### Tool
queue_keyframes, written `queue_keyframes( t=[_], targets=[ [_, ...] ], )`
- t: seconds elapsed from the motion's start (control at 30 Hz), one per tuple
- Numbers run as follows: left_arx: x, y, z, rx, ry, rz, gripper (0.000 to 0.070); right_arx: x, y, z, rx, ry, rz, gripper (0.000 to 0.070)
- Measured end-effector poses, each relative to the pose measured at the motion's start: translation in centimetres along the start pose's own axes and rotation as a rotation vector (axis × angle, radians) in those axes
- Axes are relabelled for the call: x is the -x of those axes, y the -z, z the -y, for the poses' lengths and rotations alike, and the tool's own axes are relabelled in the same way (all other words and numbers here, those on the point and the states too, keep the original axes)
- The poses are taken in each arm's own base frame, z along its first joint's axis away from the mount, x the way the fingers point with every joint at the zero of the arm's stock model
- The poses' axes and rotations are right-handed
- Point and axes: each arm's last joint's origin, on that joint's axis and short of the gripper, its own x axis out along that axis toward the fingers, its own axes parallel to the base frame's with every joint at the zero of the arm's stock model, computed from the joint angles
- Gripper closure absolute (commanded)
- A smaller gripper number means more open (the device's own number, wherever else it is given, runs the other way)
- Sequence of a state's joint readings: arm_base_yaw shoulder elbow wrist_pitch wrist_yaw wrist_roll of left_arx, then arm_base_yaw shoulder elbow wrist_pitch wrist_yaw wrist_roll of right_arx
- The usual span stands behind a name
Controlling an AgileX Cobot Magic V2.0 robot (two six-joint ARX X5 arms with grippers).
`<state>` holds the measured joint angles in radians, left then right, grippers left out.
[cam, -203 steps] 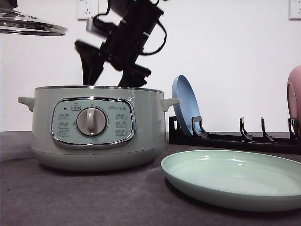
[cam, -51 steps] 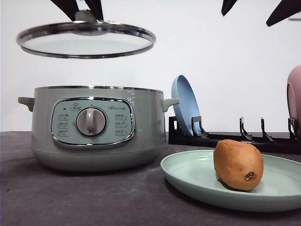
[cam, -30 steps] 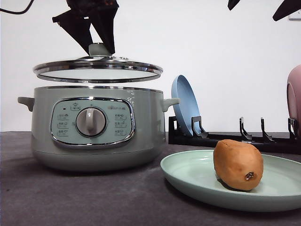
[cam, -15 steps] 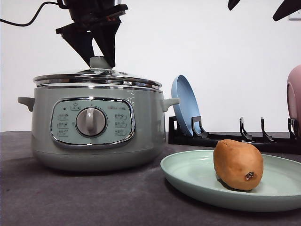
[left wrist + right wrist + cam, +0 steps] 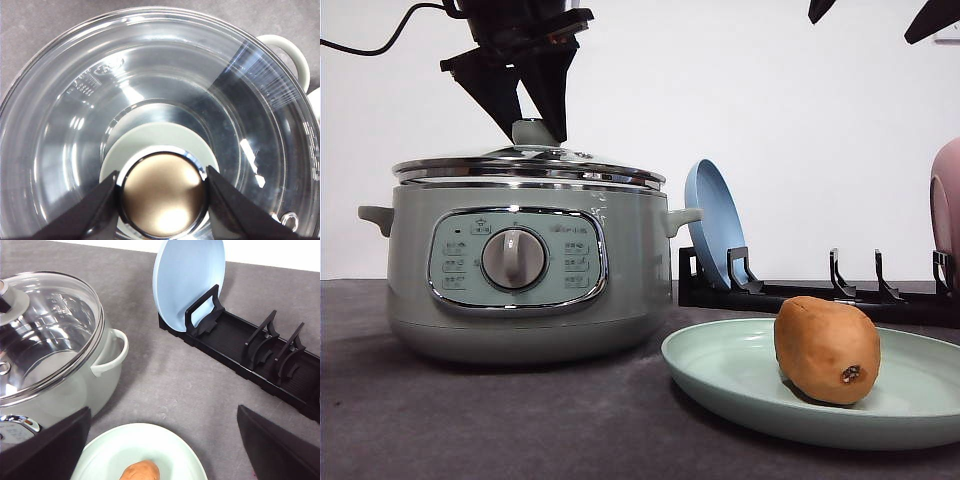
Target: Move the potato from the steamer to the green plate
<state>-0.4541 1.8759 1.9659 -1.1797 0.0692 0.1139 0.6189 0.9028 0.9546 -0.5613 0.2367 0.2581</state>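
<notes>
While the glass lid [image 5: 528, 167] was hanging clear above the steamer [image 5: 525, 270] a second ago, it is now held just above the pot's chrome rim, level and almost closed. Half a second back it was already almost there, so little is changing beyond a slight settling. The left gripper [image 5: 534, 128] is still standing straight over the pot, its two dark fingers [image 5: 80, 212] clamped against either side of the lid's knob [image 5: 163, 194]; the left wrist view is showing the round metallic cap of the knob pinched between them, with the steamer's bowl visible through the glass.

The potato [image 5: 827, 349] is lying on the green plate [image 5: 740, 375], near the plate's middle, its small dark spot facing the front camera. It is sitting exactly where it was a moment ago. The plate is resting on the grey table [image 5: 500, 420] just to the right of the steamer.

The right gripper [image 5: 872, 14] is hanging high above the plate, jaws spread wide and holding nothing, much as before. Behind, the blue plate [image 5: 713, 222] is standing upright in the black rack [image 5: 820, 296].
</notes>
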Motion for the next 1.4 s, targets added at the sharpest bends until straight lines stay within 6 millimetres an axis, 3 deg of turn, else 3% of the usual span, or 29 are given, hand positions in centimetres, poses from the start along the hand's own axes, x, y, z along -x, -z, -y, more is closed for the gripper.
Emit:
queue_keyframes(
  t=[1.2, 1.27, 1.3, 1.4],
  targets=[
    [-1.2, -0.2, 0.4, -0.010, -0.010, -0.028, 0.0698, 0.0, 0.0, 0.0, 0.000, 0.000, 0.000, 0.0110],
    [-1.2, -0.2, 0.5, -0.010, -0.010, -0.028, 0.0635, 0.0, 0.0, 0.0, 0.000, 0.000, 0.000, 0.0110],
    [-1.2, -0.2, 0.5, -0.010, -0.009, -0.029, 0.0565, 0.0, 0.0, 0.0, 0.000, -0.001, 0.000, 0.0110],
    [-1.2, -0.2, 0.5, -0.001, -0.011, -0.032, 0.0273, 0.0, 0.0, 0.0, 0.000, -0.001, 0.000, 0.0110]
  ],
)
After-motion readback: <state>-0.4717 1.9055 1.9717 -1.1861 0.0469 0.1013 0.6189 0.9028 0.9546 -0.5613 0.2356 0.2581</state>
